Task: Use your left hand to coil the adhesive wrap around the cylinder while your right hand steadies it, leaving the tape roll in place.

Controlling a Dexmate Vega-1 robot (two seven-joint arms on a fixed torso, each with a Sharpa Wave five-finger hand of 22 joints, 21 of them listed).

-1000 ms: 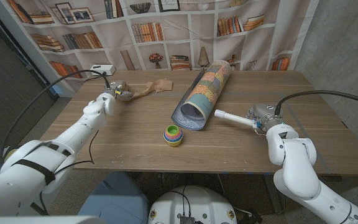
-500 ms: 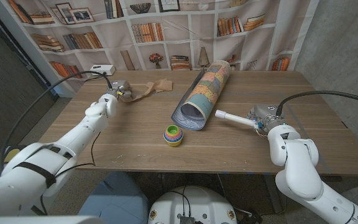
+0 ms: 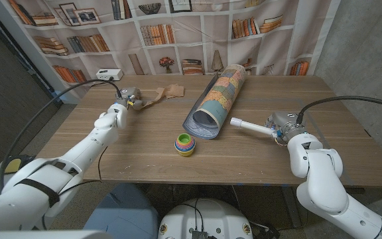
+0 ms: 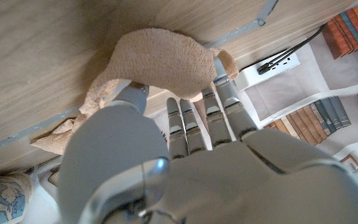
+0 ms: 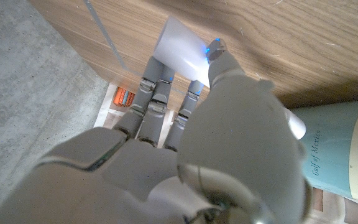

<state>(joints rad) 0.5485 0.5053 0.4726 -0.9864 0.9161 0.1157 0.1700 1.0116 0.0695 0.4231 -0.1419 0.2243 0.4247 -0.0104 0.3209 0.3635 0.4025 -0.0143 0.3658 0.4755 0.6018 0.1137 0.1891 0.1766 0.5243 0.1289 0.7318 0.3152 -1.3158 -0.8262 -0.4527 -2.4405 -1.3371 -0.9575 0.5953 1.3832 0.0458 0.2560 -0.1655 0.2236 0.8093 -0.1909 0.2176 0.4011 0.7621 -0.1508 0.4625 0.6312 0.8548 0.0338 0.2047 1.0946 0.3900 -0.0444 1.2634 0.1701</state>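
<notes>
A tan strip of adhesive wrap (image 3: 166,92) lies crumpled on the far left part of the table. My left hand (image 3: 126,101) grips its near end. In the left wrist view the wrap (image 4: 160,59) bulges over the fingertips (image 4: 219,71) and the thumb presses it from below. My right hand (image 3: 281,126) holds a white cylinder (image 3: 245,125) at the right, level above the wood and pointing toward the table's middle. The right wrist view shows the cylinder (image 5: 180,45) clamped between thumb and fingers. The two hands are far apart.
A large rolled map tube (image 3: 218,98) lies diagonally in the middle of the table, between the hands, its open end (image 5: 344,155) close to the cylinder's tip. A stack of coloured cups (image 3: 185,143) stands near the front. A bookshelf backdrop hangs behind the table.
My left hand has shifted slightly to the right and down with the wrap's end in it. The right hand and cylinder have stayed still.
</notes>
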